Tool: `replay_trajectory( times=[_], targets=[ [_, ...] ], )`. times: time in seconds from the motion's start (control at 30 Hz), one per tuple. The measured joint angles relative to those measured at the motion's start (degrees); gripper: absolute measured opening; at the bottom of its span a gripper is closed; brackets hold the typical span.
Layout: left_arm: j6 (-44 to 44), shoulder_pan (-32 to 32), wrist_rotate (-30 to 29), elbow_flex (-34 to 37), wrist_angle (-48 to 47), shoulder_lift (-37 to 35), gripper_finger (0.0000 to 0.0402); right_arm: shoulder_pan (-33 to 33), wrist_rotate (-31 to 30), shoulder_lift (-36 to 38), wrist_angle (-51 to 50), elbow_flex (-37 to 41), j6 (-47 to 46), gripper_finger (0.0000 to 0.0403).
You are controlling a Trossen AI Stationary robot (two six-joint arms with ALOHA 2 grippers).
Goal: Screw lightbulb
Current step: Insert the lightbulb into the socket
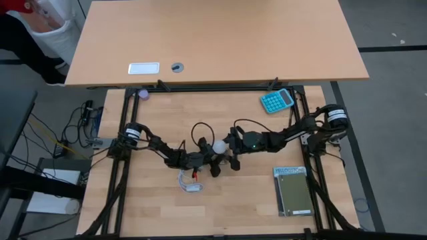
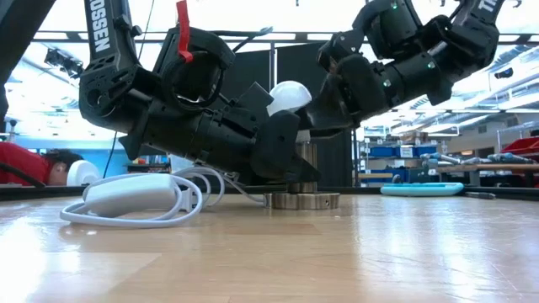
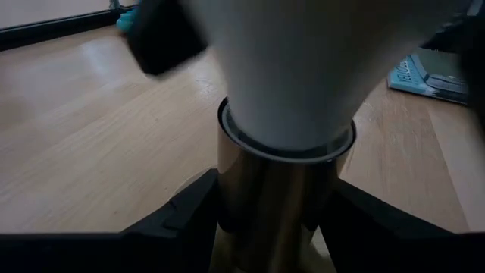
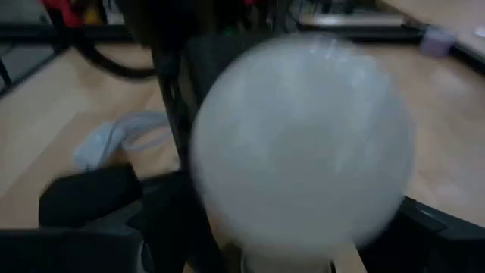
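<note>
Counting: one lightbulb (image 1: pixel 218 147), one round metal socket base (image 2: pixel 301 200), one coiled white cable (image 2: pixel 135 199) with its flat white block, one teal calculator (image 1: pixel 277 101), one dark green booklet (image 1: pixel 293 191), two arms.

The lightbulb is standing upright at table centre, its white globe up and its silvery screw base down in the socket, which is sitting on the socket base on the wooden table (image 1: pixel 160 207).

The left gripper (image 3: pixel 280 227) is reaching in low from the left; its fingers (image 3: pixel 182 220) are pressing on both sides of the metal socket cylinder just under the globe, so it is clamping the socket, not the glass.

The right gripper (image 1: pixel 230 148) is coming in from the right at globe height. In the right wrist view the globe is filling the space between its two dark fingers (image 4: pixel 83 201). Whether the pads are touching the glass, cannot tell; the jaws are standing fairly wide around the globe.

The cable is lying just near-left of the socket. The calculator is sitting far right, well apart from the bulb. The booklet is lying near right, with a printed header starting "YELLOW".

Writing: "OSSEN" is showing in white on the left arm in the low view. A red tag is sticking up from that arm.

A second desk is standing beyond the work table, carrying a white rectangular item (image 1: pixel 143 68) and a round grey grommet (image 1: pixel 177 67).
</note>
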State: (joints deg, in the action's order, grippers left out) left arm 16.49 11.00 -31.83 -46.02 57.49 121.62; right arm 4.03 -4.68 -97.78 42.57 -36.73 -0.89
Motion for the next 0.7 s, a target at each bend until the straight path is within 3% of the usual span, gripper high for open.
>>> replay_trajectory(
  times=[0.4, 0.7],
  targets=[
    [0.31, 0.00, -0.01, 0.02, 0.02, 0.02, 0.0206, -0.02, -1.52, -2.53, 3.79, -0.02, -0.54, 0.0204],
    [2.00, 0.04, -2.23, 0.02, -0.09, 0.04, 0.0206, 0.15, -4.49, -2.47, 2.96, -0.02, -2.45, 0.0199]
  ],
)
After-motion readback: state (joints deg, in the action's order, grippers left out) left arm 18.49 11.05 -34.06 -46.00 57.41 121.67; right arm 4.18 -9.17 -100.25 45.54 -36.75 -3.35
